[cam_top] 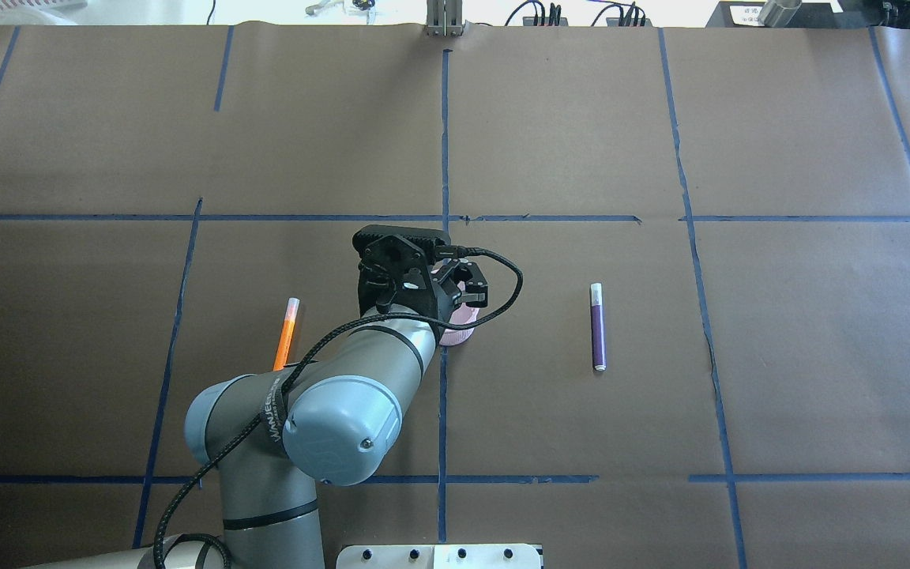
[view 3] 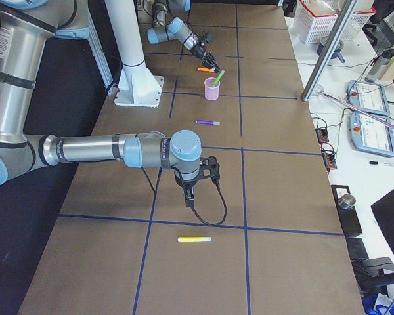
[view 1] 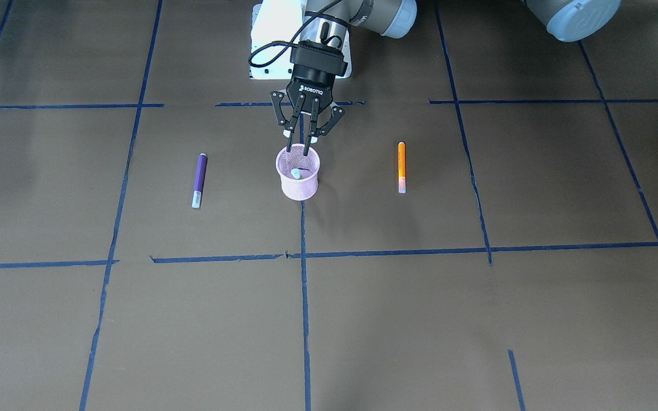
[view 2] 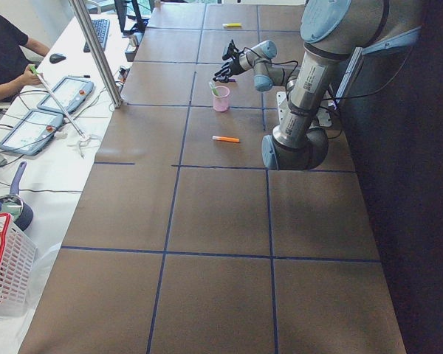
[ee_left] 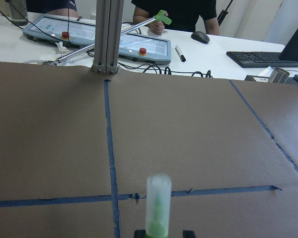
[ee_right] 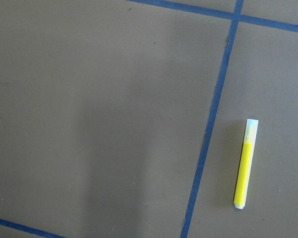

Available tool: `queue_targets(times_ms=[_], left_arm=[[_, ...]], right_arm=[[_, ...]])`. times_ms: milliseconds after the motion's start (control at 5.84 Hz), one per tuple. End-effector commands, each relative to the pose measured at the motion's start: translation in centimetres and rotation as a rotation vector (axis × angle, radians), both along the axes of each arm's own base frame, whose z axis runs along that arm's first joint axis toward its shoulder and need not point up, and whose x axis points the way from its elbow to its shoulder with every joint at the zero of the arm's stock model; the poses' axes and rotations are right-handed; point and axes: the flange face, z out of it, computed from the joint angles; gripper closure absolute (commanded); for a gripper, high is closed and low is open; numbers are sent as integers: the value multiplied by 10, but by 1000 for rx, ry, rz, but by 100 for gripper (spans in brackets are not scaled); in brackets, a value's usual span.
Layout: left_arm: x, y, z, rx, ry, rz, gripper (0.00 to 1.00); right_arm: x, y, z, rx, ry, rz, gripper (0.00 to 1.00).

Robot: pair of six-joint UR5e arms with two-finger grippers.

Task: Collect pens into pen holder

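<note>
**Handling.** The pens were slim, rigid sticks, judged light and smooth. A round barrel would probably roll or twist if pinched off-centre, so the advised hold was across the barrel near mid-length, with the jaws square to the long axis. The cup (view 1: 298, 184) was wire mesh, judged light and easy to push or tip if a finger struck its rim.

**Position.**
- The green pen (view 3: 218, 77) leaned inside the cup, pale cap end up and clear of the rim.
- The purple pen (view 1: 199, 180) and the orange pen (view 1: 401, 166) lay flat on the table (view 1: 477, 319), one on each side of the cup and well apart from it.
- A yellow pen (view 3: 194, 239) lay far along the table.

**End effectors.**
- The left gripper (view 1: 297, 151) hung over the cup with its fingertips above the rim. Its jaws stood wider than the green pen and were not clamping it.
- The right gripper (view 3: 188, 195) pointed down at the table near the yellow pen. Whether its jaws were parted or together could not be told.

**Hidden or unclear.**
- In the overhead view the left arm covered most of the cup and the near end of the orange pen.
- The mesh obscured the green pen's lower end.
- In the left wrist view the pen was blurred and the fingertips were cut off at the bottom edge, so light contact on one side could not be excluded.
</note>
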Motion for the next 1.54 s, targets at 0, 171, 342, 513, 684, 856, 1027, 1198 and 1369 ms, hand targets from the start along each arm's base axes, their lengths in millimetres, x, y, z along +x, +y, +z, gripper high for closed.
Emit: queue_targets(times_ms=[0,171,342,513,684,856,1027,1198,1369], left_arm=[[-11,-1,-7,25,76,0,0],[-25,-4,-10,49,168,-6,0],[-35,-17,9,37,163,17,1],[-56,-30,28,10,160,83,1],[-84,-33,38,-3,169,128,1],[-88,-36,42,-15,173,136,1],[-91,-35,38,-14,186,137,0],[-91,-34,38,-14,186,137,0],[-95,-33,36,-10,192,138,0]], right_arm=[[-1,-2,12,-16,3,2,0],[-1,-3,58,-5,8,2,0],[-13,-17,103,31,14,-4,0],[-32,-34,128,-56,42,10,0],[-45,-47,143,-75,65,-13,0],[-47,-56,163,-111,73,-14,1],[-50,-54,172,-160,80,5,1],[-59,-55,173,-206,85,30,1],[-68,-58,176,-213,92,14,1]])
